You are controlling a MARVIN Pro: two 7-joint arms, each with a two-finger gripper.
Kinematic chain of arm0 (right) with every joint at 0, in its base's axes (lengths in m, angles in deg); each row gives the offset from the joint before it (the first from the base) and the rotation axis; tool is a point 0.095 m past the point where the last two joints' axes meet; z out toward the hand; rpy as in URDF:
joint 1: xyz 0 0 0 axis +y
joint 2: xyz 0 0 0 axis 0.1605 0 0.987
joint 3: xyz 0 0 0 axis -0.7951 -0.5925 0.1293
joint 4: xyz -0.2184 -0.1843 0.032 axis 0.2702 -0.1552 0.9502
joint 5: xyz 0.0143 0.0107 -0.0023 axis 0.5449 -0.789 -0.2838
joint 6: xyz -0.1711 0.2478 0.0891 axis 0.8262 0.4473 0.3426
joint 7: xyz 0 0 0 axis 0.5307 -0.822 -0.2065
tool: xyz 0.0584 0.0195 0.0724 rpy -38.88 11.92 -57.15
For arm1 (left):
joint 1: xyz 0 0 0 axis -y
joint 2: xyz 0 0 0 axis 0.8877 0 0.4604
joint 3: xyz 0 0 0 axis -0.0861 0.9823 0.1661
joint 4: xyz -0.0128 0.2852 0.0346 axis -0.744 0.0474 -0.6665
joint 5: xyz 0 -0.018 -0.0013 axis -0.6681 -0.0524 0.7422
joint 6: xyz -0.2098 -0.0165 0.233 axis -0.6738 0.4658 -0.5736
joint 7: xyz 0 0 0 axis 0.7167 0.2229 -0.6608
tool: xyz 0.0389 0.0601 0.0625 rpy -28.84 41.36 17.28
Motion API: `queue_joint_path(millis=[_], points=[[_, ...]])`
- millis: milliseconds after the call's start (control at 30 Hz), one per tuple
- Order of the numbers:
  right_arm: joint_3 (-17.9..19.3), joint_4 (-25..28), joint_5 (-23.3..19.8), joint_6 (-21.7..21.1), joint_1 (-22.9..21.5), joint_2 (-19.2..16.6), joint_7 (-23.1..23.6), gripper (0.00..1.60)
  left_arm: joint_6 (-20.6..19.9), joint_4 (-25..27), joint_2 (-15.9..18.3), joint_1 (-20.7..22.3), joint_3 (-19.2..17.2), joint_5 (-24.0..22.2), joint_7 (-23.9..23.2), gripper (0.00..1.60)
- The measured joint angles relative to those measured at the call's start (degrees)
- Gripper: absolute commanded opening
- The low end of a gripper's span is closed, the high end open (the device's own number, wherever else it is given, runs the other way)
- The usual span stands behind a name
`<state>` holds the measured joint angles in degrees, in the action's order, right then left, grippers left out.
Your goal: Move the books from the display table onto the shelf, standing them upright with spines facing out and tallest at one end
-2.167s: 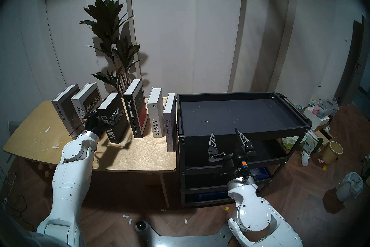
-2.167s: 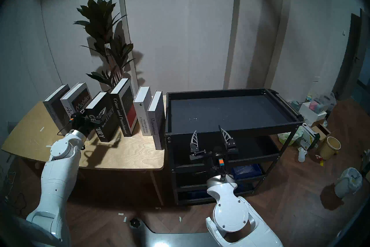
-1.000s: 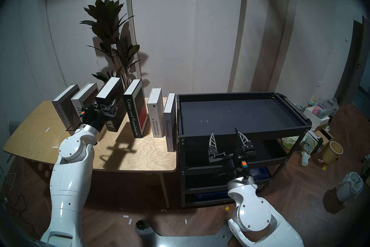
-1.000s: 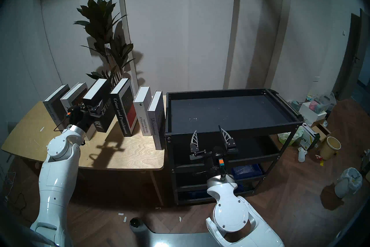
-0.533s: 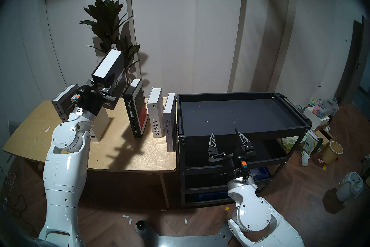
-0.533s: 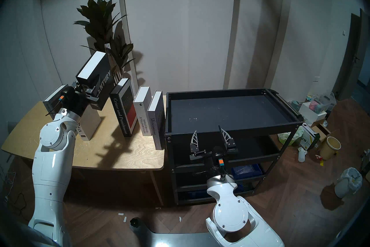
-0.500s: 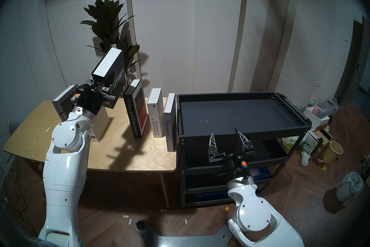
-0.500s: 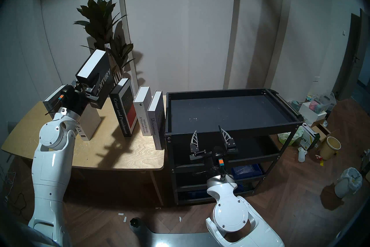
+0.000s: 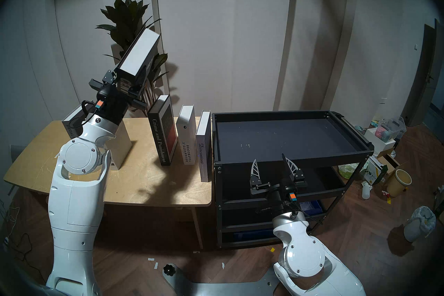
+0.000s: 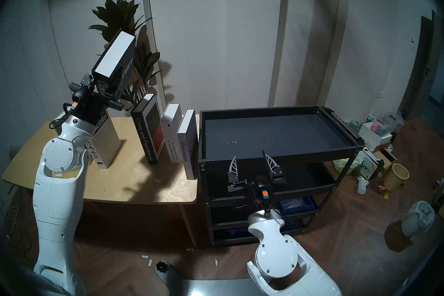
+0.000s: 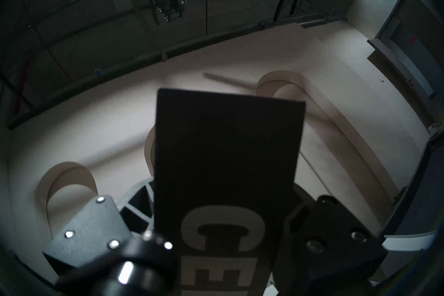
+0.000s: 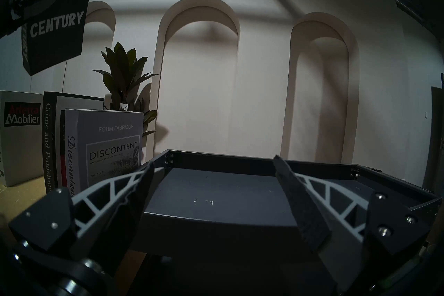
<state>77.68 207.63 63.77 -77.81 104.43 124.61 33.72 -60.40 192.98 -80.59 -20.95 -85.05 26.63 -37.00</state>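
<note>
The left tool (image 9: pixel 131 86) is clamped across the spine end of the CENTURY book (image 9: pixel 139 57) (1 thick, stiff, likely heavy hardback with probably slippery covers), while the right tool (image 9: pixel 275 163) stands apart.

Scratched plywood display table (image 9: pixel 149 182) — matt black metal shelf (image 9: pixel 290 160).

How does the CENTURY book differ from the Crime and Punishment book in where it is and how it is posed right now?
The CENTURY book is in the air, clamped by the left gripper; the Crime and Punishment book stands on the display table, untouched. The CENTURY book is tilted well off vertical; the Crime and Punishment book stands on end. Both are thick, dark hardbacks with white spine lettering, and neither is on the shelf yet.
</note>
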Motion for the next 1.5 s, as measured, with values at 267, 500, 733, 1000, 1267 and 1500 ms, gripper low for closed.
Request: queue_joint_path(millis=[267, 500, 733, 1000, 1267, 1500], points=[[-0.3, -0.2, -0.2, 0.0, -0.2, -0.3, -0.4, 1.60, 2.2, 6.3, -2.5, 3.4, 6.8, -1.8, 0.2, 0.00], [-0.5, -0.3, -0.3, 0.0, -0.4, -0.5, -0.6, 1.60, -1.1, 11.8, -5.5, 4.8, 13.2, -5.3, 0.2, 0.00], [-0.7, -0.3, -0.4, 0.0, -0.5, -0.8, -1.0, 1.60, -9.2, 13.9, -9.5, 4.7, 20.2, -7.9, 2.9, 0.00], [-0.9, -0.4, -0.5, 0.0, -0.7, -1.1, -1.3, 1.60, -18.5, 11.8, -14.2, 4.8, 26.0, -9.1, 9.0, 0.00], [-1.2, -0.4, -0.7, 0.0, -0.9, -1.3, -1.7, 1.60, -28.2, 11.0, -18.8, 5.5, 31.3, -10.7, 15.6, 0.00], [-0.3, -0.7, 0.0, 0.0, -2.0, -1.4, -2.7, 1.60, -37.7, 10.1, -21.9, 7.0, 35.0, -12.6, 23.8, 0.00]])
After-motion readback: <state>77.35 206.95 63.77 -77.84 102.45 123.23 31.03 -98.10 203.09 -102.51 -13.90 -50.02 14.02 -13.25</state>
